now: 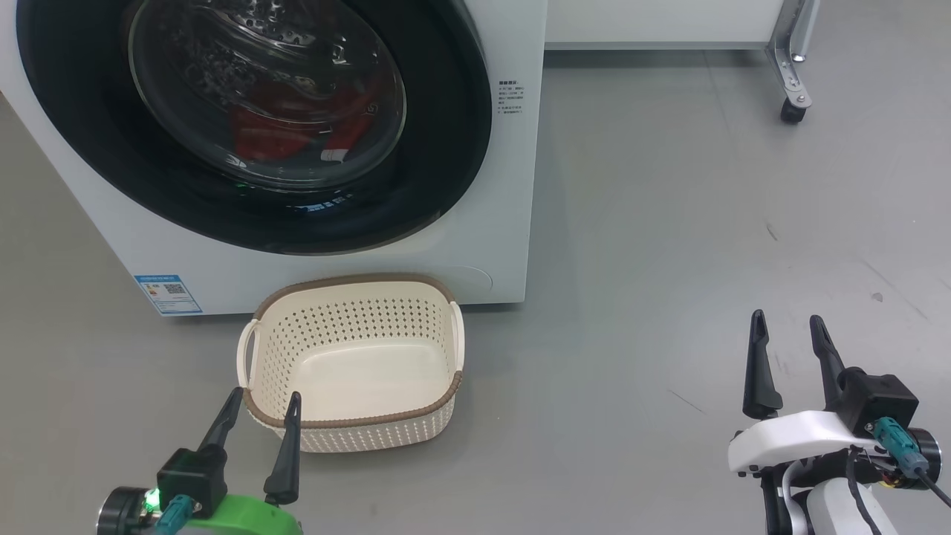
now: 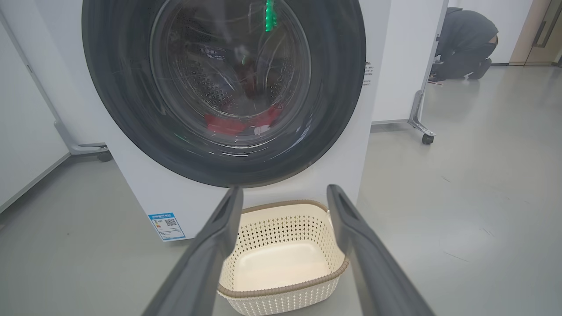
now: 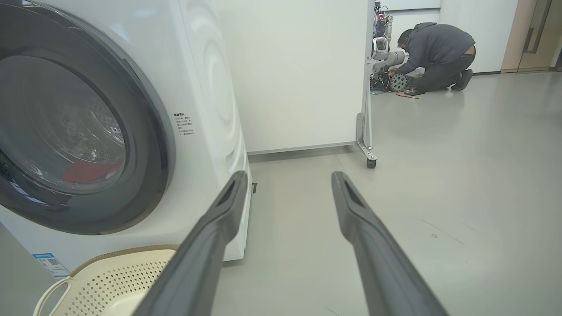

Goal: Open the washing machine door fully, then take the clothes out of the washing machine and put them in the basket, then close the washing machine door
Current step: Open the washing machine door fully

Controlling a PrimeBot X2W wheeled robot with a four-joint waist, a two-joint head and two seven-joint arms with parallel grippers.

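One washing machine (image 1: 513, 223), far left, with one round door (image 1: 438, 171) shut flush on its front. Behind the glass (image 1: 223, 52), low inside, red clothes (image 1: 275, 130) with a white patch. Impossible to count through the reflections, though likely more than one piece. One basket (image 1: 371, 438) on the floor (image 1: 669, 260) just in front of the machine, below the door, holding nothing yet.

Probably stiff and fairly heavy to swing, that door, on a hinge not to be made out from here. Glossy rim likely slippery, with no handle or recess visible. Best to feel for an edge on the rim rather than press on the bulging glass. Soft, light and floppy, the clothes: pinch a bunched fold, and expect trailing ends and snagging at the opening. Light and rigid, the basket, and liable to slide if knocked.

Two grippers, both empty, fingers spread apart. Left gripper (image 1: 267, 394) low and near, just before the basket's near wall. Right gripper (image 1: 787, 316) near right, over bare floor, well apart from the machine. One person (image 3: 434, 44) crouched far off at the back.
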